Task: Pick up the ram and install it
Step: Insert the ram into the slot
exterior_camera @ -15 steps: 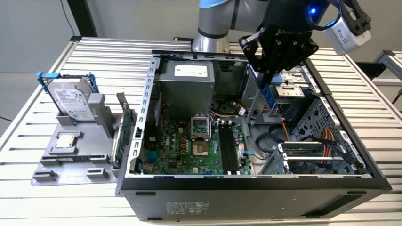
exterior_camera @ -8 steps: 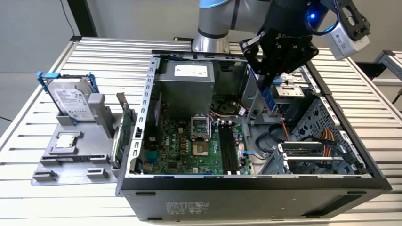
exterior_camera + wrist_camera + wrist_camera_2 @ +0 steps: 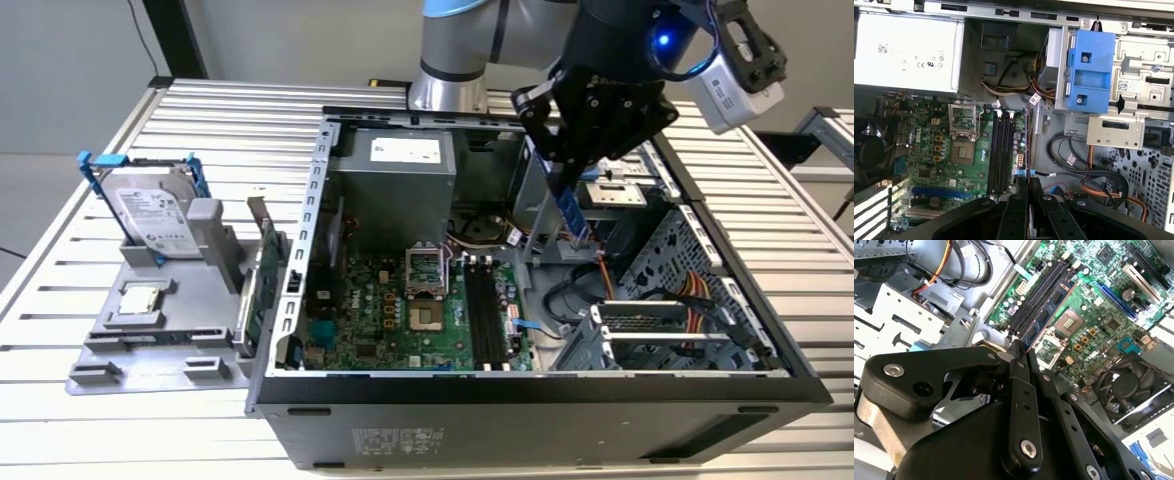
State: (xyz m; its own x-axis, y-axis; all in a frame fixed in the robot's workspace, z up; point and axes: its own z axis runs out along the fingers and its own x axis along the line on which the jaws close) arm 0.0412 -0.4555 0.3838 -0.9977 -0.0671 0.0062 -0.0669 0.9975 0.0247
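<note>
Black end effector (image 3: 577, 170) grips the ram (image 3: 571, 210), a long, thin blue-green circuit-board stick, held level on its long edge above the open grey computer case (image 3: 534, 400); below lies the green motherboard (image 3: 400, 320) with its black memory slots (image 3: 487, 320); case rests on the ribbed metal tabletop (image 3: 80, 400).

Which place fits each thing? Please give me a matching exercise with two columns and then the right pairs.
Things:
1. memory stick
2. hard drive
3. memory slots
4. green card

Places:
A. on the green board inside the case
B. standing at the case's outer wall, on the exterior view's left
C. held in the tool above the open case
D. in a blue frame on the grey stand beside the case

Pairs: 1-C, 2-D, 3-A, 4-B
</note>
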